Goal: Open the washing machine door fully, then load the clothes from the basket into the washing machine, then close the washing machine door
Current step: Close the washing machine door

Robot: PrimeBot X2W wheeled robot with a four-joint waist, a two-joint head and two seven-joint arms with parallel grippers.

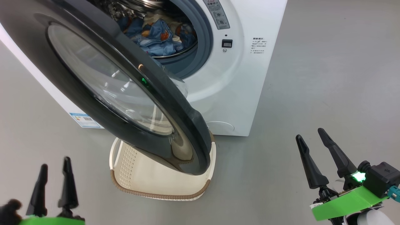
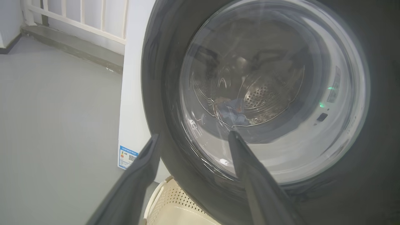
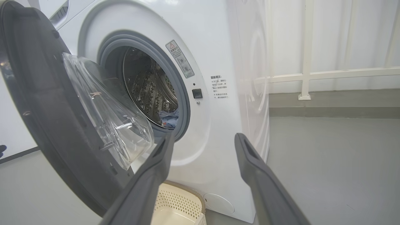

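With clothes (image 1: 156, 34) loaded and the left gripper (image 1: 55, 164) and right gripper (image 1: 311, 135) both spread empty, push the door (image 1: 109, 84), at the left's one o'clock, squarely shut.

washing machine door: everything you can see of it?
The washing machine door is round, with a glossy black face, a clear bulging glass bowl at its centre and a dark grey inner rim. It stands partly open, hinged at the head view's left, its free edge swung out above the basket. Nothing visibly touches it.
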